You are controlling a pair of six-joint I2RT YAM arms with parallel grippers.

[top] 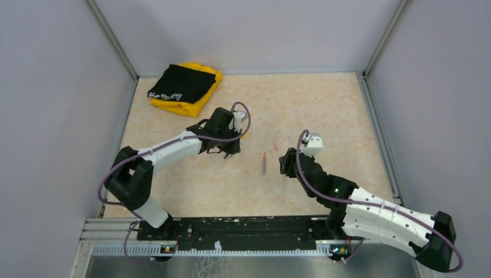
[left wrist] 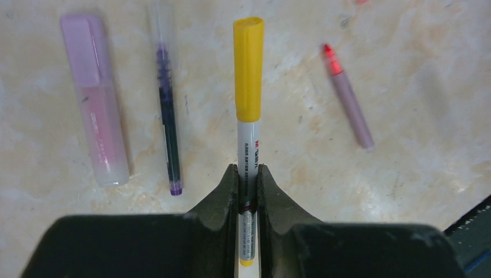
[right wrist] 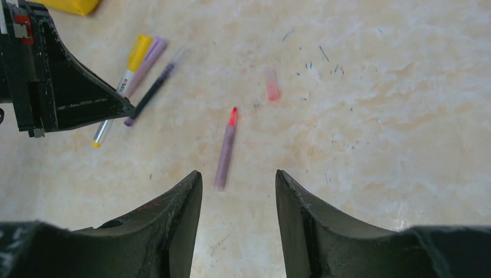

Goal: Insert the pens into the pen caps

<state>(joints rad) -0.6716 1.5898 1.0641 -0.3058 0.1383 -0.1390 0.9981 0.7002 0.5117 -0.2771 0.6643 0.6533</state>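
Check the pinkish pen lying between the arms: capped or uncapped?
Uncapped. The pinkish pen lies flat with its red tip bare; a small pink cap lies apart from it.

Plain grey walls (top: 46, 87), beige marbled tabletop (top: 324, 104), metal corner posts (top: 112, 37)

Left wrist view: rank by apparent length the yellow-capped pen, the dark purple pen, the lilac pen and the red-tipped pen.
1. yellow-capped pen, though held in the left gripper, nearer the camera, so unsure.
2. dark purple pen.
3. lilac pen, the thickest.
4. red-tipped pen.
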